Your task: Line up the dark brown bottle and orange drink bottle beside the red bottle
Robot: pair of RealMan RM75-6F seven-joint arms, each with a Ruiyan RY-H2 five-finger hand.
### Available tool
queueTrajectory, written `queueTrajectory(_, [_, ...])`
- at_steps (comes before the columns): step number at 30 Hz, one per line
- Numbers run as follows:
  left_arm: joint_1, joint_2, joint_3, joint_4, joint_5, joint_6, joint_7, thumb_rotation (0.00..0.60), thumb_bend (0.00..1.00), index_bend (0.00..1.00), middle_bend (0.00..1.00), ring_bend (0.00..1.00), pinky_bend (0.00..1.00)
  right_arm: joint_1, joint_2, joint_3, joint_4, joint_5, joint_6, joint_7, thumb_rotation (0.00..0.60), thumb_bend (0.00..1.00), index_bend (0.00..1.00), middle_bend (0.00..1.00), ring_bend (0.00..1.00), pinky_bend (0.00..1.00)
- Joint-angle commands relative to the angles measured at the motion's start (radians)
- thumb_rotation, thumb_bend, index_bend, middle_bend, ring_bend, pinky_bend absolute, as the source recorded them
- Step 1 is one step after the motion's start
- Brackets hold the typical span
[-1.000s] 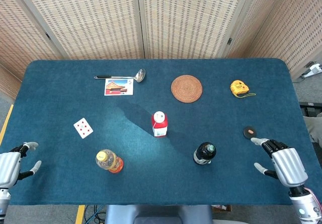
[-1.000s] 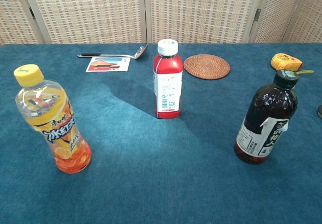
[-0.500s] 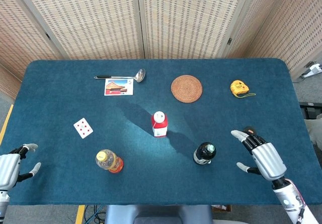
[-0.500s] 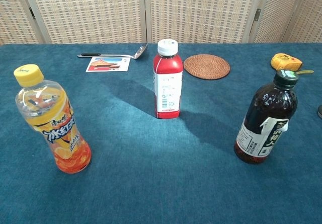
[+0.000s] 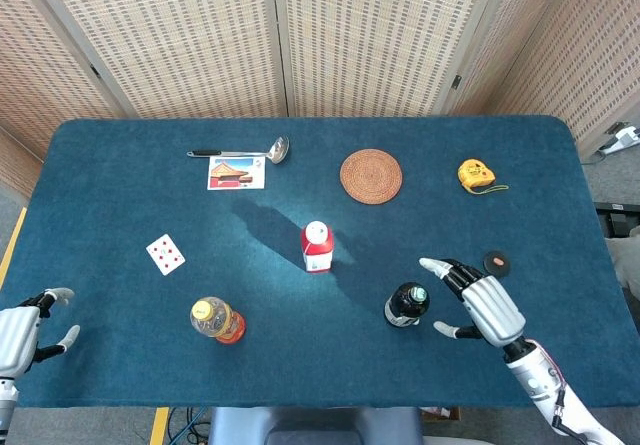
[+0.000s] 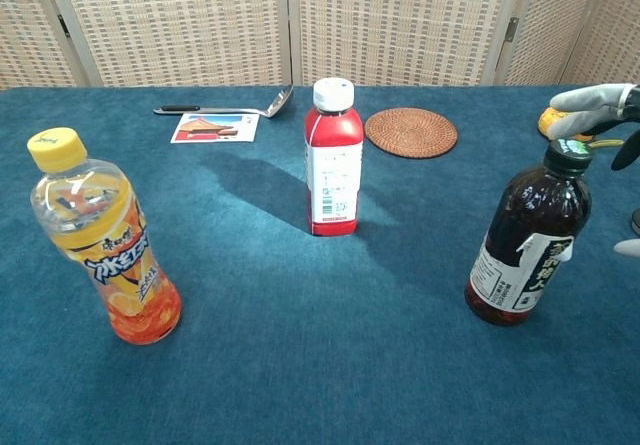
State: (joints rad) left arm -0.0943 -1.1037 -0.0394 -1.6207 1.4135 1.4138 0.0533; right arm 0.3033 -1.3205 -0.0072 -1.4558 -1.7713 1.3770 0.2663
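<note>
Leftmost, the silver left hand is seen at the near left edge of the dark blue cloth-covered table, with fingers spread and nothing held. A playing card lies flat further in, with bare cloth between it and the hand. The orange drink bottle with a yellow cap stands upright near the front edge, well apart from everything else. Toward the far edge, a steel ladle with a black handle is laid just behind a picture postcard. The red bottle with a white cap stands upright around the middle of the table, with open cloth on both sides. A round woven coaster is placed behind it, to the right. The dark brown bottle with a white label stands upright near the front, to the right of the red bottle and nearer the front edge. Just beside it on the right, the silver and black right hand is held above the cloth with fingers apart and extended toward the bottle's cap; no contact is visible. A small dark disc lies just beyond the hand. A yellow tape measure sits near the far right.
</note>
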Motion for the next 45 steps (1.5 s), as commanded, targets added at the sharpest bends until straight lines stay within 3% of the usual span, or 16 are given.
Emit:
queueTrajectory(1, [0.000, 0.001, 0.000, -0.002, -0.003, -0.002, 0.000, 0.600, 0.25, 0.58, 0.39, 0.46, 0.63, 0.013, -0.025, -0.004, 0.032, 0.003, -0.005, 0.042, 0.600, 0.00, 0.10, 0.20, 0.16, 0.34])
queueTrajectory(10, [0.002, 0.005, 0.002, -0.008, -0.003, -0.003, -0.002, 0.600, 0.25, 0.58, 0.39, 0.46, 0.63, 0.037, -0.082, -0.027, 0.114, 0.002, -0.016, 0.140, 0.600, 0.00, 0.10, 0.22, 0.17, 0.34])
queueTrajectory(30, [0.003, 0.014, 0.005, -0.016, -0.008, -0.011, -0.015, 0.600, 0.25, 0.58, 0.39, 0.46, 0.63, 0.090, -0.156, -0.036, 0.184, 0.034, -0.057, 0.239, 0.600, 0.00, 0.10, 0.27, 0.23, 0.39])
queueTrajectory(39, [0.005, 0.020, 0.007, -0.025, -0.002, -0.007, -0.017, 0.600, 0.25, 0.58, 0.39, 0.46, 0.63, 0.113, -0.180, -0.031, 0.206, 0.057, -0.084, 0.261, 0.600, 0.00, 0.16, 0.43, 0.40, 0.54])
queueTrajectory(45, [0.003, 0.021, 0.009, -0.024, -0.004, -0.015, -0.013, 0.600, 0.25, 0.58, 0.39, 0.46, 0.63, 0.122, -0.192, -0.027, 0.218, 0.078, -0.102, 0.247, 0.600, 0.00, 0.31, 0.55, 0.53, 0.66])
